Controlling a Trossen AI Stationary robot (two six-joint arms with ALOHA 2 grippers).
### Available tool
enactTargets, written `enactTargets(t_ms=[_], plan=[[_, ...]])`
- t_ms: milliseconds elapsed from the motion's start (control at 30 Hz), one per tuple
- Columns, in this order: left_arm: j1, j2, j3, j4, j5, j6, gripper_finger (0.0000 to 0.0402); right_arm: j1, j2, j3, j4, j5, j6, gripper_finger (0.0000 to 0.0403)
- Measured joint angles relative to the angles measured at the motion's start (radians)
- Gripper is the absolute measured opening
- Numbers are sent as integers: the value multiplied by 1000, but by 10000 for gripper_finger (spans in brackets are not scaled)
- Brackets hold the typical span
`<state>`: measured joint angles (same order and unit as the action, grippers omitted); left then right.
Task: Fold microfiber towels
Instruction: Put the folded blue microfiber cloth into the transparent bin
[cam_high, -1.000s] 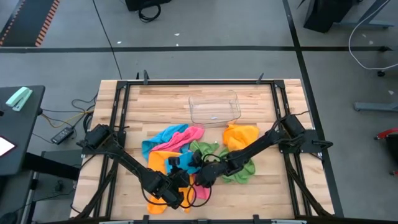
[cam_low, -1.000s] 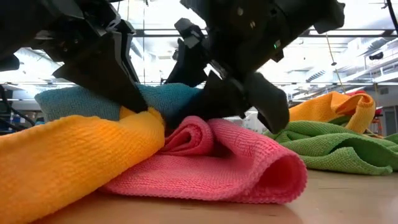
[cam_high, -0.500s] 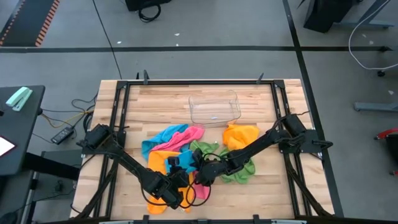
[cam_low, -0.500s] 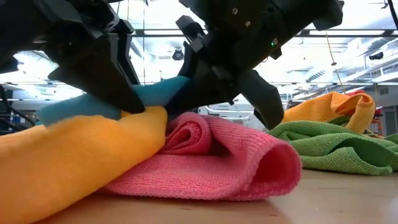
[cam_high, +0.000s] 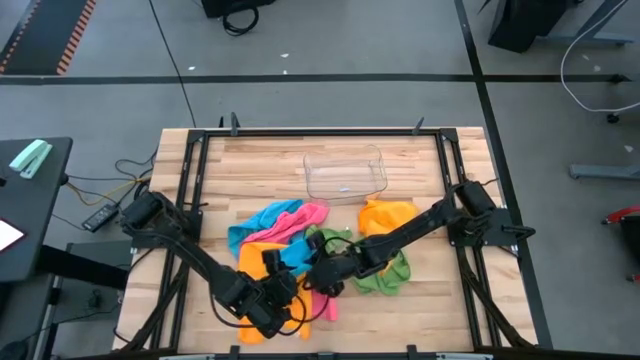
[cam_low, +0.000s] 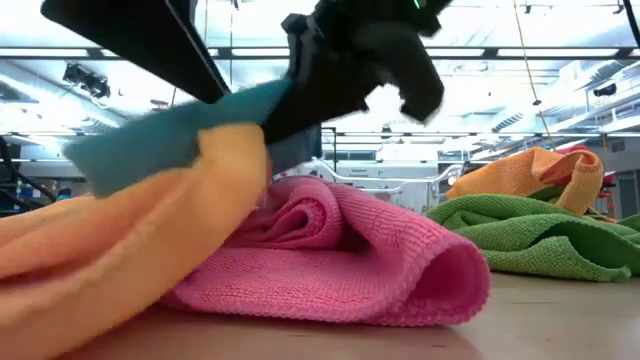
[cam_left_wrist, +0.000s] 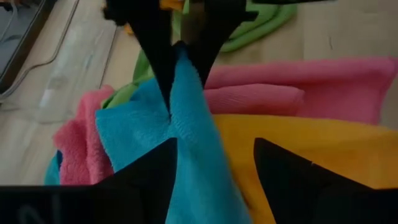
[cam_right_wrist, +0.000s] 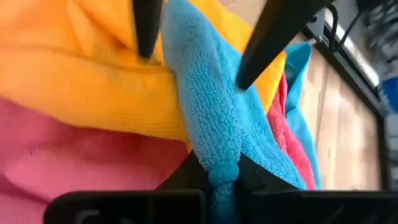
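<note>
Two grippers meet over the towel pile at the front middle of the table. The right gripper is clamped on a fold of the blue towel: in the right wrist view its two fingers close together on a pinched ridge of blue cloth, and in the left wrist view the same fingers appear as dark points squeezing the towel from above. The left gripper stands with its fingers apart, one on each side of the blue towel; the cloth passes between them, and no finger presses it.

In the low view the blue towel is lifted off the table and drapes over the orange towel, which is raised with it. The pink towel lies rolled on the table beside and partly under the orange towel. A green towel lies crumpled further right, with a second orange towel behind it.

In the high view the pile sits between the two arms, the right gripper just beside the left gripper. A clear tray stands apart, toward the back of the table.
</note>
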<state>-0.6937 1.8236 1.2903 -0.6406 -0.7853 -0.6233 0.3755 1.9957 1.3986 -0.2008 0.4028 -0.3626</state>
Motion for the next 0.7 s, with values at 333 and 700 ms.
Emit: enactTargets(t_ms=[333, 700], plan=[[23, -22, 0, -58, -4, -12, 203, -14, 0, 114, -192, -81, 183, 26], [31, -33, 0, -91, 16, -24, 171, -23, 0, 105, -194, -101, 289, 26]])
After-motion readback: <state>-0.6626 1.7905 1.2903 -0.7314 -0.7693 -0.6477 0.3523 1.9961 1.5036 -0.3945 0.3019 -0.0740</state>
